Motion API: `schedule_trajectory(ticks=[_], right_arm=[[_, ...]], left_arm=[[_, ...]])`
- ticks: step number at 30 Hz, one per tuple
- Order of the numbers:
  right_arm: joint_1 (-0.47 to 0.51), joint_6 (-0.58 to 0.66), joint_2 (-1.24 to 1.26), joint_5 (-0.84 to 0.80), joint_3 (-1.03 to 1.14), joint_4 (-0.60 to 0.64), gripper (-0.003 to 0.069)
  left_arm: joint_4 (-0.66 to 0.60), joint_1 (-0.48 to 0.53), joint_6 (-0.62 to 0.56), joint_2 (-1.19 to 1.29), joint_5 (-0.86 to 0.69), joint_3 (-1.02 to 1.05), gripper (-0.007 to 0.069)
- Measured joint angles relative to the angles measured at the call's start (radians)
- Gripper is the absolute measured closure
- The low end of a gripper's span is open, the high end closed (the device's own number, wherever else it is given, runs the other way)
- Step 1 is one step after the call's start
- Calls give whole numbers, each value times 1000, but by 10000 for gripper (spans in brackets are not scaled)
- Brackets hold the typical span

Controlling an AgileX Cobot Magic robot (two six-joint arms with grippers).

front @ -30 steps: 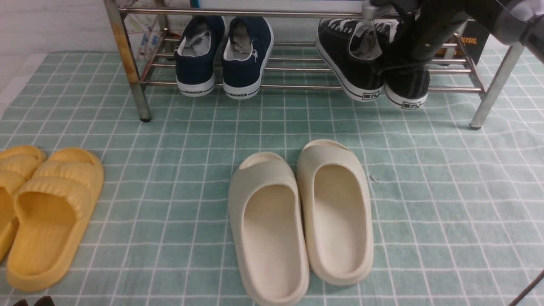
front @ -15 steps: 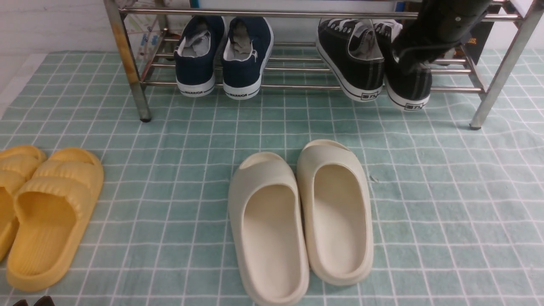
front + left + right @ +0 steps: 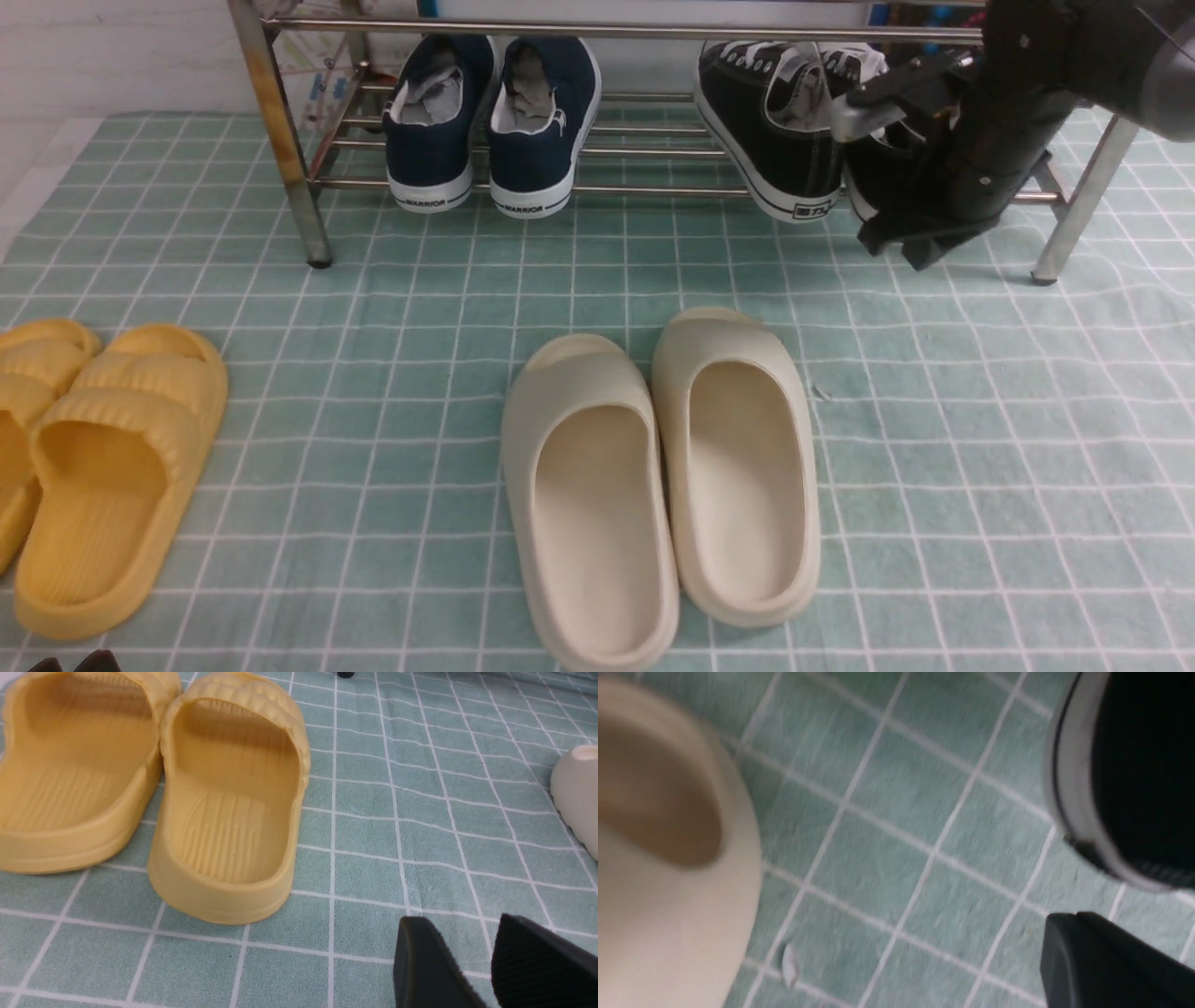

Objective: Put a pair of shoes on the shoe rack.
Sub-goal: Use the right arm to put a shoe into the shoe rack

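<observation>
Shoes (image 3: 780,140) stand side by side on the rack (image 3: 644,190), at its right end, heels overhanging its front bar, so your placing looks done. Your right gripper (image 3: 904,247) hangs closed and empty just before the rack; your left gripper (image 3: 460,933), well short of it, gapes empty.

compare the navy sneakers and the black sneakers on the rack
The navy sneakers sit left on the shoe rack, the black sneakers right. The navy heels read WARRIOR; the visible black heel carries a small square label. Both rest on the lower bars, heels toward the camera.
</observation>
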State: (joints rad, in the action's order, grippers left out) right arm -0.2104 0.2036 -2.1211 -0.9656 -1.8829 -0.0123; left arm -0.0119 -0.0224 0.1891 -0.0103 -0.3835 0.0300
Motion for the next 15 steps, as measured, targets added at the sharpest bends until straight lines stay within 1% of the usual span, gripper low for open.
schedule_trajectory(ticks=[1,4,6,15], right_arm=[[0,-9,-4,25,-5,5,662],[0,-15,-8,33,-12,19,662],[0,-17,-22,53,-22,49,662],[0,-28,-29,61,-28,56,659]], left_arm=[[0,0,0,0,0,0,386],[0,0,0,0,0,0,386],[0,0,0,0,0,0,386],[0,0,0,0,0,0,386]])
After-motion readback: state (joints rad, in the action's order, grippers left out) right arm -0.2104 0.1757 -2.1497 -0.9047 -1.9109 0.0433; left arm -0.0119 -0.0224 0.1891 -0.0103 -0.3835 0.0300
